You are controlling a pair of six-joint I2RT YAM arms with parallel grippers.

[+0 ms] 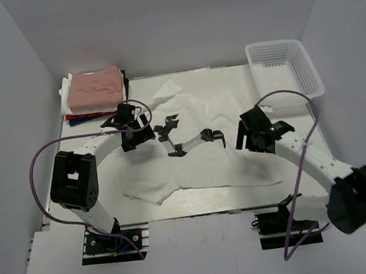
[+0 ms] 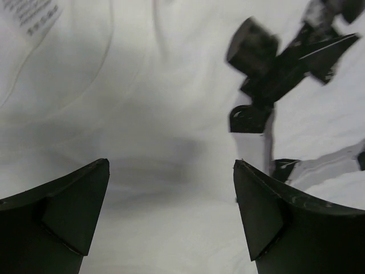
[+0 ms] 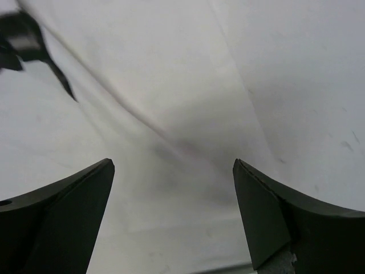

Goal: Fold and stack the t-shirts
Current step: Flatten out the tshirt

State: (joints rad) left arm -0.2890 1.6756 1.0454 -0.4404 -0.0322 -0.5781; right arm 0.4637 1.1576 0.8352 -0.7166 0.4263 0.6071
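A large white t-shirt (image 1: 200,168) with a black graphic print (image 1: 183,140) lies spread and rumpled across the middle of the table. My left gripper (image 1: 136,128) hovers over its left part, open, with only white cloth (image 2: 159,114) showing between the fingers (image 2: 171,165); the print (image 2: 279,63) lies to the upper right. My right gripper (image 1: 247,133) is over the shirt's right side, open (image 3: 173,162) above a creased ridge of cloth (image 3: 171,137), holding nothing. A dusty-pink folded t-shirt (image 1: 98,86) tops a stack of folded shirts at the back left.
A white plastic mesh basket (image 1: 284,69) stands at the back right corner. The folded stack shows red and dark layers (image 1: 88,113) under the pink one. Grey walls close in the table on three sides. Purple cables loop beside both arms.
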